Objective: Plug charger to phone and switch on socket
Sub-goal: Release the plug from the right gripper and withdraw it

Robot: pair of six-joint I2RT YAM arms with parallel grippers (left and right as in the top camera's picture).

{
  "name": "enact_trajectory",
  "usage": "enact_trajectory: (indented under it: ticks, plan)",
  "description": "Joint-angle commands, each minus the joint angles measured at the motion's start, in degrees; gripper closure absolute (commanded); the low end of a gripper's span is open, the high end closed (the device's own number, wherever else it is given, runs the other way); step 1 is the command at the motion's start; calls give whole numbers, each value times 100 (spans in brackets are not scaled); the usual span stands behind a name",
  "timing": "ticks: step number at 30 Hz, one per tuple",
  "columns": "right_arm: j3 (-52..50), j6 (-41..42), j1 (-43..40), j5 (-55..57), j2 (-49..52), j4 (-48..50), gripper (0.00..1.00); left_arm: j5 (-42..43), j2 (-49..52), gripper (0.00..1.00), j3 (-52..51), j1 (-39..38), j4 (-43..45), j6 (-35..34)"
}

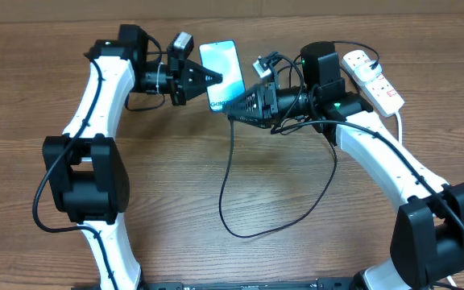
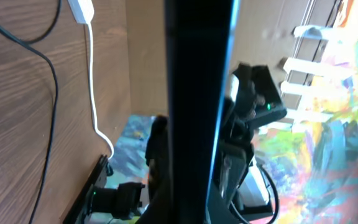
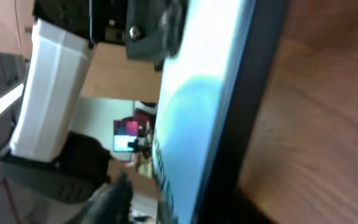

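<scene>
From above, the left hand (image 1: 212, 78) reaches in from the left and is clamped on the side of the phone (image 1: 222, 66), which sits tilted near the middle of the far edge of the surface (image 1: 176, 161), blue screen up; the right hand (image 1: 234, 111) points at the phone's near end and touches or almost touches it; whether its fingers are apart or together I cannot tell; the charger (image 1: 225, 193) runs as a thin black cable from that hand in a long loop toward the near edge and back up to the right arm; whether its tip sits in the phone I cannot tell; the socket (image 1: 374, 78) lies toward the far right corner, its white cord (image 1: 399, 121) trailing toward the near edge, under the right arm.

The left wrist view shows the phone (image 2: 197, 93) edge-on as a dark bar up the middle, held in the grip; the white cord (image 2: 93, 81) and the black cable (image 2: 48, 81) lie on the wood at left.

The right wrist view is blurred; the phone's (image 3: 197, 112) pale blue screen fills the middle, tilted against the wood (image 3: 316, 112); this hand's own fingers cannot be made out.
</scene>
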Motion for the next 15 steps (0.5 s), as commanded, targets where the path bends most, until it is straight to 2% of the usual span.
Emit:
enact_trajectory:
  ticks: [1, 3, 7, 9, 11, 15]
  plan:
    - [39, -28, -52, 122, 55, -26, 50, 131, -50, 96, 129, -9, 55, 216]
    - [39, -33, -52, 107, 55, -92, 42, -13, -50, 96, 129, 50, 48, 216]
    - [39, -33, -52, 109, 55, -133, 38, -323, -50, 96, 129, 225, 59, 221]
    - [39, -37, -52, 114, 55, -133, 31, -562, -50, 96, 129, 337, 131, 260]
    - [39, -59, -55, 186, 55, -144, 23, -671, -50, 96, 129, 450, 160, 555]
    - [39, -195, -85, 789, 55, -457, 15, -1167, -50, 96, 129, 542, -13, 1137]
